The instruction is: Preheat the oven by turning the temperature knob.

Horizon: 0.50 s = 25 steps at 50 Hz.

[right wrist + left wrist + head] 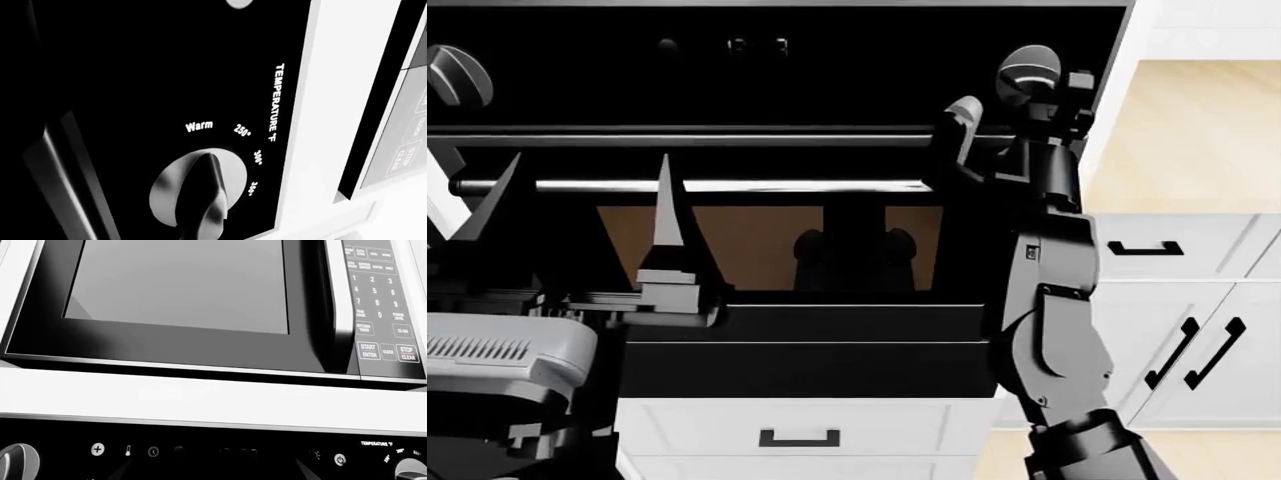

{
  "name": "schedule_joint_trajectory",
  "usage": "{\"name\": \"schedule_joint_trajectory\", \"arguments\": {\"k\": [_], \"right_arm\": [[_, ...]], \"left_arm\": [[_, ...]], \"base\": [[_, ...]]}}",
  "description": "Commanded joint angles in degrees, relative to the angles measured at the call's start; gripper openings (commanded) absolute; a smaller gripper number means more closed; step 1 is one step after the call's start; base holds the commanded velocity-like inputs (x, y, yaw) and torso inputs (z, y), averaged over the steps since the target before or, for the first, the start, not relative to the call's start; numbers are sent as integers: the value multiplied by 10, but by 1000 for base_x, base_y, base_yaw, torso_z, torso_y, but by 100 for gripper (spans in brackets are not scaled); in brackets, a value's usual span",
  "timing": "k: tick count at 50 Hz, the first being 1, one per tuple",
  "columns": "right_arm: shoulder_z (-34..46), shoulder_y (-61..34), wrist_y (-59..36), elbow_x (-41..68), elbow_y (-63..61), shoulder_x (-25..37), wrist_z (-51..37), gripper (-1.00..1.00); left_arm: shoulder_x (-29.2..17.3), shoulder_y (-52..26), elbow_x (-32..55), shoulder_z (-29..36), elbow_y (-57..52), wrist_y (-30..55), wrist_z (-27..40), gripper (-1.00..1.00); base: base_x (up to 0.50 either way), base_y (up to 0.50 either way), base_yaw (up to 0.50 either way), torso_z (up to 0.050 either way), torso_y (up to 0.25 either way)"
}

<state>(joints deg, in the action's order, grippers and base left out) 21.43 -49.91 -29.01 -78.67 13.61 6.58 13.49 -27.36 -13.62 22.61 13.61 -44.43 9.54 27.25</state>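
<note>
One oven [827, 350] fills most of the head view, black-fronted with a brownish window and a single long silver bar handle [734, 186]. A light wood counter shows to the right of the oven, but places here go by the oven's control panel. One microwave [180, 300] sits directly above that panel, seen from the left wrist camera. White cabinets [1214, 300] flank the oven's right side and run beneath it, with four black handles in sight.

Two arms are up. The left gripper [587, 215] hangs in front of the oven window with its two pointed fingers spread wide and nothing between them, probably parked clear of the work. The right gripper [1021, 105] is raised to the panel's right end, fingers apart on either side and just below the knob. They look open rather than clamped (the wrist camera shows no pad touching it), presumably lined up to close on the ridge.

Two knobs show. The temperature knob [200, 195] is at the panel's right end, under the "TEMPERATURE °F" lettering, with its ridge tip near the Warm and 250° marks, so the preheat turn looks not yet made. The other knob [457, 75] is at the left end.
</note>
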Motion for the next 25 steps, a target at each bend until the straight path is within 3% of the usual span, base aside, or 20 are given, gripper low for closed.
{"name": "schedule_joint_trajectory", "arguments": {"k": [1,25], "right_arm": [[10,-69,4,35,20,20,-5,-100],[-34,-71,-18,102,5,1,1,-100]], "left_arm": [[-1,-1,2,0,0,0,1,100],[-3,-2,3,2,3,-2,4,100]], "base": [[27,0,8,0,0],[28,-3,8,5,0]]}}
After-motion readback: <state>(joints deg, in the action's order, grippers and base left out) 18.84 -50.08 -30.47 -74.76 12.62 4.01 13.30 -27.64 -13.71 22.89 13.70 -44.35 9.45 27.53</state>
